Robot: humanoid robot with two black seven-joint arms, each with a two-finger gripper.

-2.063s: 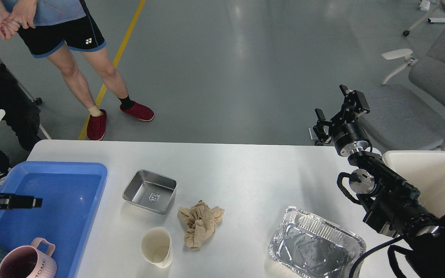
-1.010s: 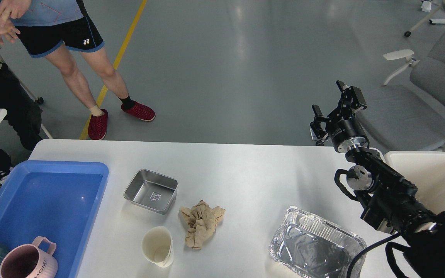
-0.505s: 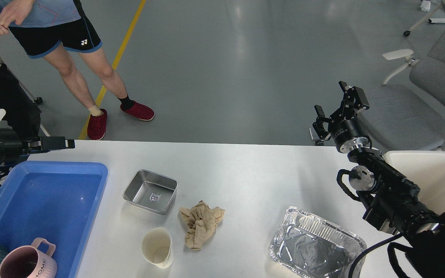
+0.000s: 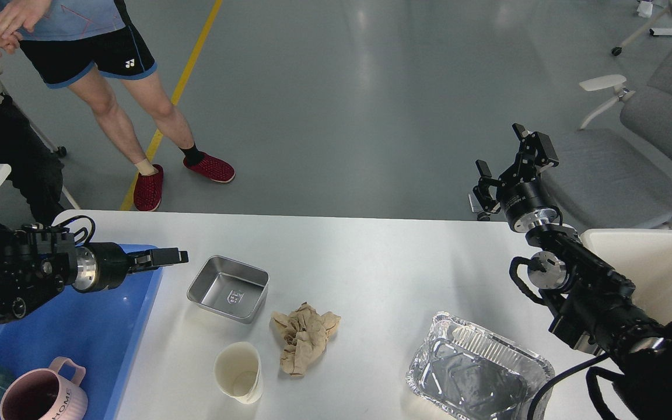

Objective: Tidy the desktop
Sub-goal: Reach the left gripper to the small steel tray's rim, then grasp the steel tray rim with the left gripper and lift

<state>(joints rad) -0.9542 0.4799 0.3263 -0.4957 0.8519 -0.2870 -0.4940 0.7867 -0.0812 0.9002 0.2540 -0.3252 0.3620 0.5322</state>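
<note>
desktop [image 4: 371, 262] bare mid-span; left hand [image 4: 164, 256], perhaps closed, beside steel tray [image 4: 228, 289]

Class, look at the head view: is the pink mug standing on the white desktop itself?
No. The pink mug stands inside the blue tray at the left end of the desktop, not on its bare surface.

Two arms hanging over a cluttered desktop [image 4: 371, 262]

The left gripper [image 4: 170, 255] is reaching in over the blue tray's [image 4: 137, 326] edge, pointing at the steel pan [image 4: 228, 289] — fingers seen edge-on, their gap unclear. The right gripper [image 4: 511, 160] is standing spread beyond the far edge. A crumpled brown paper [image 4: 304, 338] is lying between a paper cup [image 4: 237, 372] and a foil tray [image 4: 479, 376].
</note>
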